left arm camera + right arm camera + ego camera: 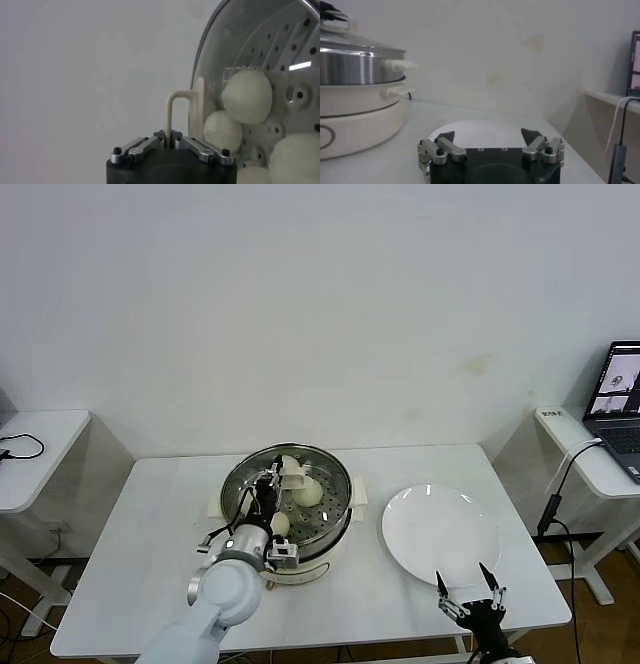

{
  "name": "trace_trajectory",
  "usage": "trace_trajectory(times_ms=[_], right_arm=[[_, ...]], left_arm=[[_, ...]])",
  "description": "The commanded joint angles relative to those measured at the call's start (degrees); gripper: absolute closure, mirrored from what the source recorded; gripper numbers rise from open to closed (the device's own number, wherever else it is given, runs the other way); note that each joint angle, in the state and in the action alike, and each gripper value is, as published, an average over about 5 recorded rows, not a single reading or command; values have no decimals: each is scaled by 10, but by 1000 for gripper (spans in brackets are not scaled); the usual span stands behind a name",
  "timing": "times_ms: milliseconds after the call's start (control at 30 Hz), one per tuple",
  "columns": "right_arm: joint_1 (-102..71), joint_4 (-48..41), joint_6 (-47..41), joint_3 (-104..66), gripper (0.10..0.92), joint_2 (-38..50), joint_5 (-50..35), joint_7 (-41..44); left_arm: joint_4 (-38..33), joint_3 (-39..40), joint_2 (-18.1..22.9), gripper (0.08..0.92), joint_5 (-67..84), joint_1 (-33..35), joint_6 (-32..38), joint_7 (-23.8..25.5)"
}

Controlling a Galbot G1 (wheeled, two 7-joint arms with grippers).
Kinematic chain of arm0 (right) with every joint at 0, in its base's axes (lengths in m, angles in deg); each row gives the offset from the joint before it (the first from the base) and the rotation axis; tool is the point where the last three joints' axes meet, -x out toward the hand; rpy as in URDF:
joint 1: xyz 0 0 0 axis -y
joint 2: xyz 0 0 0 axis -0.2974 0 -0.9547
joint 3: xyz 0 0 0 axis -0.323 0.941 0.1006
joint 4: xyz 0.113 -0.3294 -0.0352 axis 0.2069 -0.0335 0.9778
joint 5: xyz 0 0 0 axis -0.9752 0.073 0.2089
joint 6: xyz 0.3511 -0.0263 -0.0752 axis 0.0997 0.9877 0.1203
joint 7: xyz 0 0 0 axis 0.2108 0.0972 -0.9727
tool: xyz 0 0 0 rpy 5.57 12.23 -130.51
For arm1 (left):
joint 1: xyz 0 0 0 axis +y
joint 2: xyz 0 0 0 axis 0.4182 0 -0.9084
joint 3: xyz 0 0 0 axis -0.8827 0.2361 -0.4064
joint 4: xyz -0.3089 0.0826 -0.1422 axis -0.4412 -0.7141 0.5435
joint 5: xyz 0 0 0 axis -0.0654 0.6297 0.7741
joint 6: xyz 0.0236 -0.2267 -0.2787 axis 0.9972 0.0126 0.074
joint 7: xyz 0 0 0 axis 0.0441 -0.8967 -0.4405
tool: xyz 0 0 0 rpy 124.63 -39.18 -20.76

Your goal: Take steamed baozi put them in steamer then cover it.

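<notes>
Overhead first: the steamer (287,514) sits at the middle of the white desk (150,524), a shiny steel pot on a cream-white base. The left hand (268,489) reaches in from seven o'clock and is starting to open around the cream handle of the cover (300,476), which rests over the pot with its glass lying level. Through the glass three steamed baozi (307,493) show on the perforated tray, one near the centre, a smaller-looking one at about seven o'clock from it and a third by the cover's handle. At three o'clock from the steamer lies a flat white plate (440,534), bare. The right hand (472,602) hangs at the plate's six o'clock edge, its dark fingers spread apart and holding nothing. A laptop (618,399) stands on a side table far off at two o'clock.

Next, the left wrist view: the left hand (170,142) has its fingers starting to open around the handle's upright loop, and the cover (235,45) fills the side of the frame beyond it. Behind the glass several steamed baozi (247,95) lie clustered together on the holed tray, with gaps between some of them.

Finally, the right wrist view: the right hand (490,137) is open, its two tips well apart, low over the plate (485,131). The steamer (355,95) stands beside, with the cover's rim (360,45) resting on top of the steel wall.
</notes>
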Motion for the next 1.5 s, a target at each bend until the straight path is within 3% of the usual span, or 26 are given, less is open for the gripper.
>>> trace_trajectory(times_ms=[33, 367, 600, 833, 1033, 1233, 1500], right_arm=[[0, 0, 1, 2, 203, 0, 0, 0], [-4, -1, 3, -1, 203, 6, -5, 0], [-7, -5, 4, -7, 203, 19, -19, 2], [-5, -10, 3, -3, 202, 19, -19, 4], [-10, 1, 4, 2, 203, 24, -19, 6], [-20, 11, 7, 10, 203, 40, -26, 6], [-26, 27, 3, 24, 203, 47, -23, 6]], left_arm=[[-33, -8, -7, 669, 9, 28, 3, -8], [-159, -45, -40, 374, 60, 128, 28, -42], [-257, -127, -52, 199, 229, 291, 72, -122], [-243, -280, -19, 177, 636, 408, 224, -246], [-225, -346, 6, 177, 866, 464, 247, -287], [-196, -357, 33, 177, 934, 498, 275, -294], [-121, -380, 32, 177, 923, 500, 301, -278]])
